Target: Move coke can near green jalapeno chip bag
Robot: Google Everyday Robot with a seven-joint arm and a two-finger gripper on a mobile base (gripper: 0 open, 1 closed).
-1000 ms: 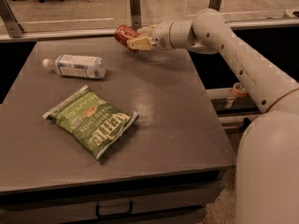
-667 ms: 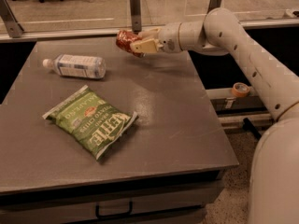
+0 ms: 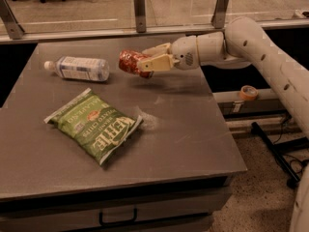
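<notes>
The coke can (image 3: 131, 62), red and lying sideways, is held in my gripper (image 3: 147, 62) above the far middle of the grey table (image 3: 193, 129). The gripper's pale fingers are shut on the can's right end, and the white arm reaches in from the right. The green jalapeno chip bag (image 3: 94, 124) lies flat on the table's front left, with white "Kettle" lettering. The can is above and to the right of the bag, apart from it.
A clear plastic water bottle (image 3: 77, 68) lies on its side at the table's far left. A glass railing with metal posts (image 3: 140, 8) runs behind the table. A roll of tape (image 3: 248, 92) sits on a low shelf to the right. A drawer handle (image 3: 118, 219) is below the front edge.
The gripper with the can has moved toward the front over the table, closer to the chip bag. The bag and the bottle have not moved.
</notes>
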